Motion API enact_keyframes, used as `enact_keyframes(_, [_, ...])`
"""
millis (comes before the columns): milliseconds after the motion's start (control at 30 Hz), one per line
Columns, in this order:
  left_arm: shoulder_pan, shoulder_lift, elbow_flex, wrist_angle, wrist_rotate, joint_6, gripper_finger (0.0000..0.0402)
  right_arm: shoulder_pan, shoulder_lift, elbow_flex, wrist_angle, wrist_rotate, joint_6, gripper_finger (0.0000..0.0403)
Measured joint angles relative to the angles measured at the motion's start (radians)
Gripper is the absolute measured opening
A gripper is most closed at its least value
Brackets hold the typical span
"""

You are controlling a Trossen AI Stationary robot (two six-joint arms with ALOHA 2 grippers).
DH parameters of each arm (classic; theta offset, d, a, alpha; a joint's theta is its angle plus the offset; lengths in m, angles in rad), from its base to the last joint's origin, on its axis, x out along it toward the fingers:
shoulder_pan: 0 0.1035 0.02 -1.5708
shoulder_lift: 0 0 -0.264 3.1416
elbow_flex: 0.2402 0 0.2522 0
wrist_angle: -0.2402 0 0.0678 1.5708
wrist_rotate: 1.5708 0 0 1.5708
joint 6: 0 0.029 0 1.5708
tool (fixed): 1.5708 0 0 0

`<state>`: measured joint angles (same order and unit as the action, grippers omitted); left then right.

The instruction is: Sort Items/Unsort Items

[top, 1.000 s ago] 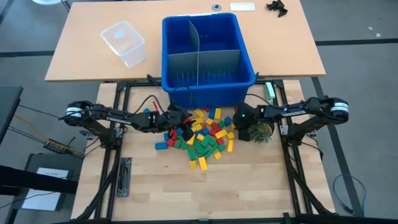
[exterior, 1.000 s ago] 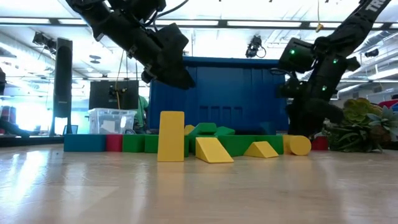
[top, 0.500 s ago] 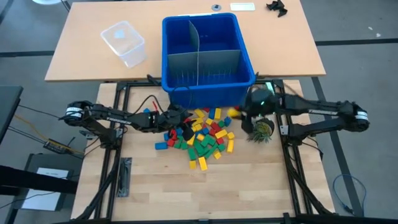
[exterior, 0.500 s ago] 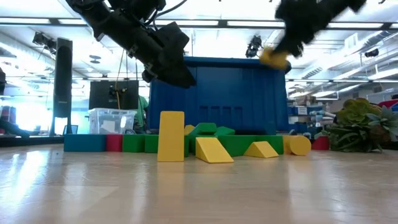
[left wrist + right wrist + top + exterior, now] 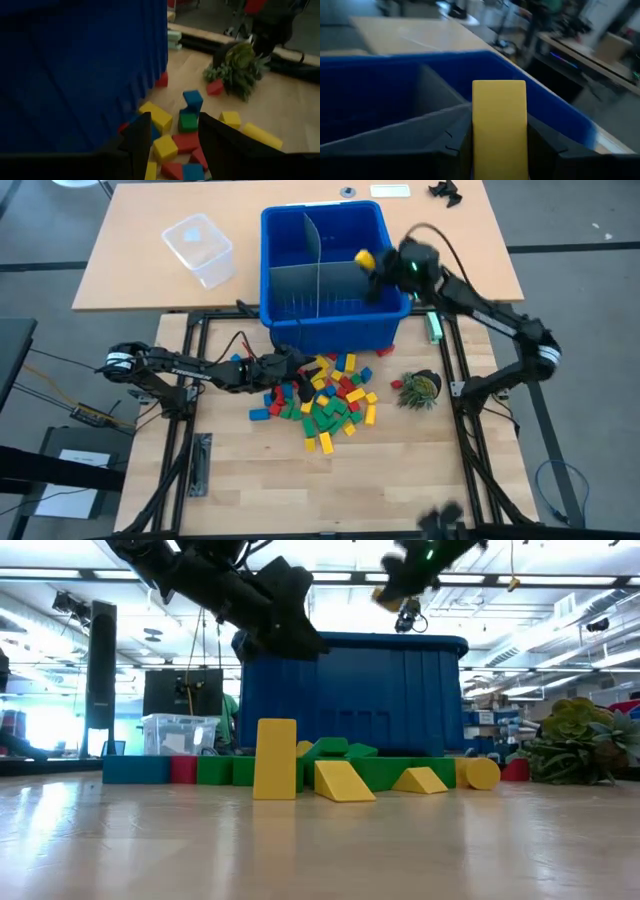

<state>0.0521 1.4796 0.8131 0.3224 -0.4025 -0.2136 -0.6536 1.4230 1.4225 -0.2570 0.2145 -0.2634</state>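
Right gripper (image 5: 499,150) has its jaws pinching a yellow block (image 5: 499,127) above the blue bin (image 5: 330,320), so a drop near the grey divider (image 5: 318,280) could land wrong, while left gripper (image 5: 172,150) hangs jaws-spread, empty, above the block pile (image 5: 325,395).

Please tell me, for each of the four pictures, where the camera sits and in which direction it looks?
High view: above the table, looking straight down; both arms show, right end effector holding a yellow block over the blue bin.
Low view: at table-top height, looking level across the block pile to the bin; arms enter from above.
Left wrist view: behind the left end effector, facing blocks beside the bin.
Right wrist view: behind its own fingers, facing into the bin.
Shared: high and right wrist views both show the held yellow block.
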Motion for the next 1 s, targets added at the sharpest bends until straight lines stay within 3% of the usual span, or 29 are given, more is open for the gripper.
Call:
enact_keyframes(267, [0.000, 0.000, 0.000, 0.011, 0.000, 0.000, 0.0168, -0.247, 0.321, 0.220, -0.005, -0.114, 0.104, 0.0133])
enact_keyframes(500, [0.000, 0.000, 0.000, 0.013, 0.000, 0.000, 0.0168, -0.345, 0.521, 0.393, -0.015, -0.208, 0.213, 0.0155])
enact_keyframes(833, [0.000, 0.000, 0.000, 0.025, 0.000, 0.000, 0.0168, -0.349, 0.493, 0.440, -0.096, -0.228, 0.137, 0.0236])
enact_keyframes(1000, [0.000, 0.000, 0.000, 0.024, 0.000, 0.000, 0.0168, -0.304, 0.368, 0.442, -0.363, -0.415, 0.072, 0.0245])
